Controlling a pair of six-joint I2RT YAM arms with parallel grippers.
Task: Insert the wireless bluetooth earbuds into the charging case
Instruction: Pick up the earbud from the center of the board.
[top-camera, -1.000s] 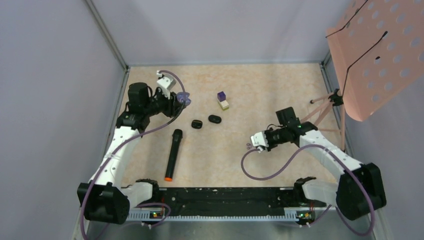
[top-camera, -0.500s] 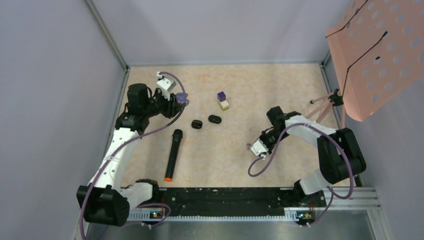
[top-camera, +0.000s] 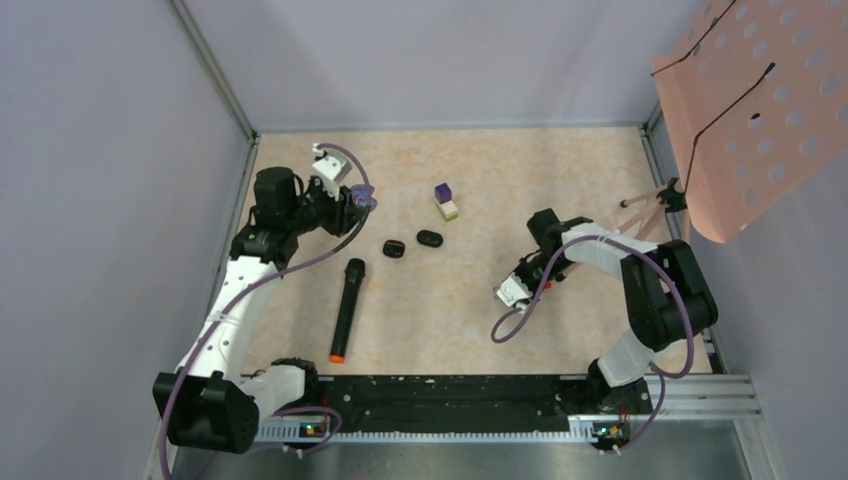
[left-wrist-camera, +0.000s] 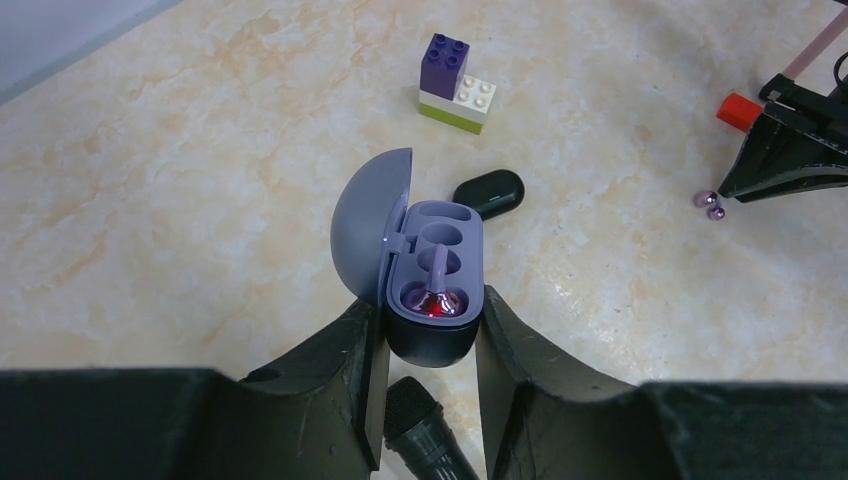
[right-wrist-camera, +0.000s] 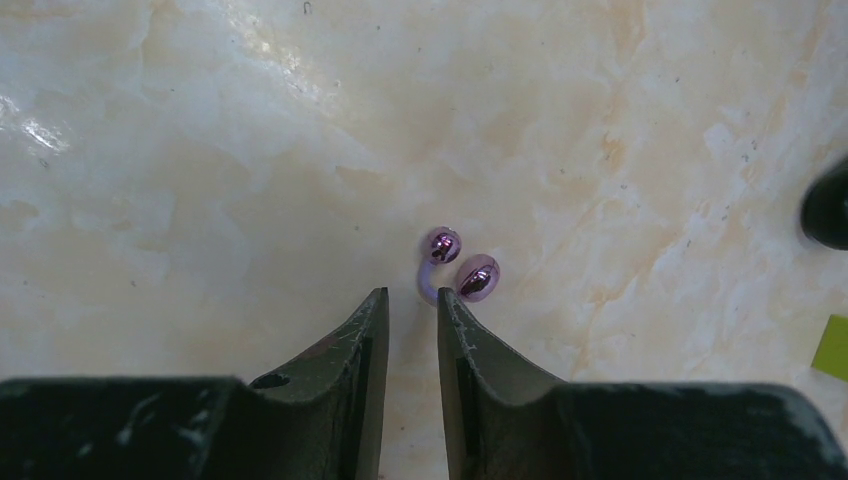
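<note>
My left gripper (left-wrist-camera: 432, 300) is shut on a dark charging case (left-wrist-camera: 432, 340), held above the table with its grey lid (left-wrist-camera: 368, 220) open. One purple earbud (left-wrist-camera: 436, 298) sits in the near socket with a red light; the far socket (left-wrist-camera: 446, 212) is empty. A second shiny purple earbud (right-wrist-camera: 462, 270) lies on the table, and also shows in the left wrist view (left-wrist-camera: 708, 203). My right gripper (right-wrist-camera: 410, 292) is low over the table, jaws narrowly open and empty, its right fingertip (right-wrist-camera: 447, 300) against the earbud's stem. I see no tiny black earbuds.
Two black oval pods (top-camera: 394, 248) (top-camera: 429, 238) lie mid-table. A black microphone (top-camera: 345, 308) lies below the left gripper. A purple and yellow-white brick stack (top-camera: 444, 201) stands behind. A pink perforated stand (top-camera: 745, 110) is at the right wall.
My right arm folded in and turned its wrist down, bringing the gripper onto the purple earbud on the table. My left gripper still holds the case in place.
</note>
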